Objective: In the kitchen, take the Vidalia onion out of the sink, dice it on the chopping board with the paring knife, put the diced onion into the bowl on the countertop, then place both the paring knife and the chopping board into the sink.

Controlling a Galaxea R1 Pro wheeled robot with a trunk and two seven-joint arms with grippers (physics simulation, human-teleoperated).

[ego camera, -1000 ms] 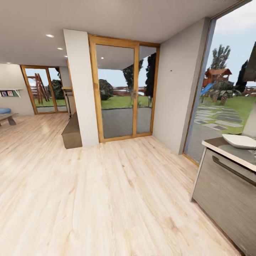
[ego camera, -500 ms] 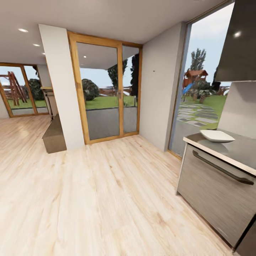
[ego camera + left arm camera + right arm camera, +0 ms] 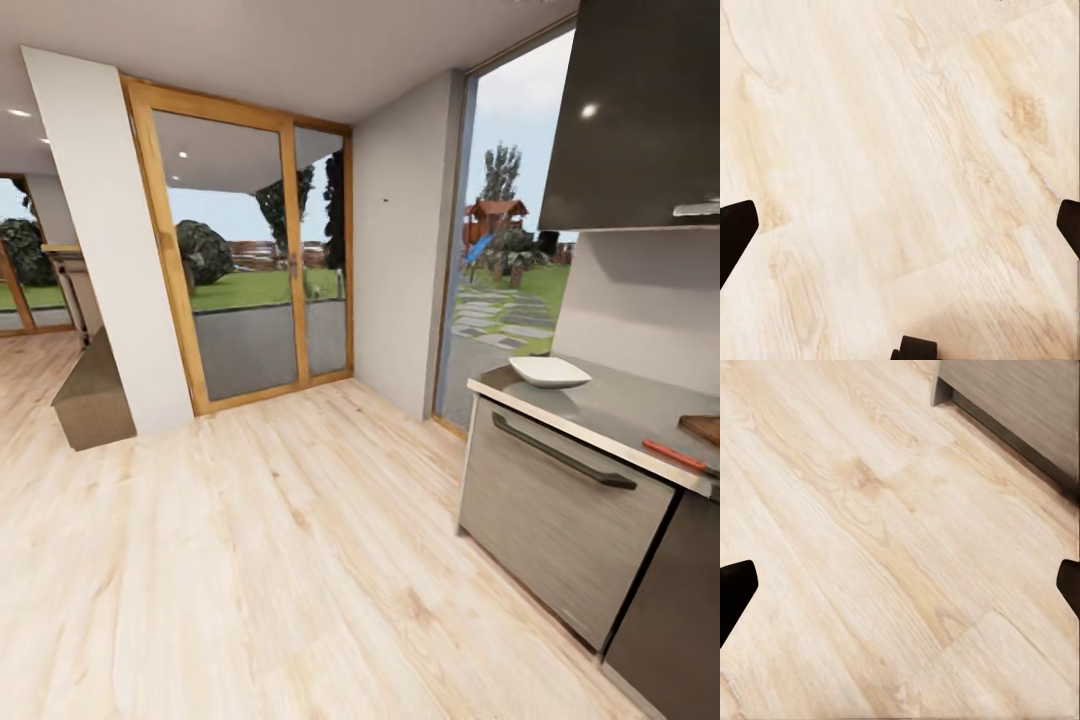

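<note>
On the right of the head view runs the grey countertop (image 3: 610, 405). The white squarish bowl (image 3: 548, 372) rests on its far end. Nearer to me lies the paring knife (image 3: 676, 457) with its orange-red handle, close to the counter's front edge. Just behind it a corner of the dark brown chopping board (image 3: 704, 428) pokes in from the picture's edge. The sink and the onion are out of view. My left gripper (image 3: 900, 225) hangs open over bare wood floor, and so does my right gripper (image 3: 900, 585), with a cabinet base (image 3: 1020, 397) ahead of it.
Grey cabinet fronts with a black bar handle (image 3: 562, 455) stand under the counter, and a dark wall cabinet (image 3: 640, 120) hangs above it. Wood-framed glass doors (image 3: 250, 260), a white pillar (image 3: 110, 250) and a low bench (image 3: 93, 400) lie across the wide wooden floor (image 3: 280, 560).
The camera has swung to the right, so the room slid left in the picture. More of the counter has come into view, bringing in the knife and the board's corner.
</note>
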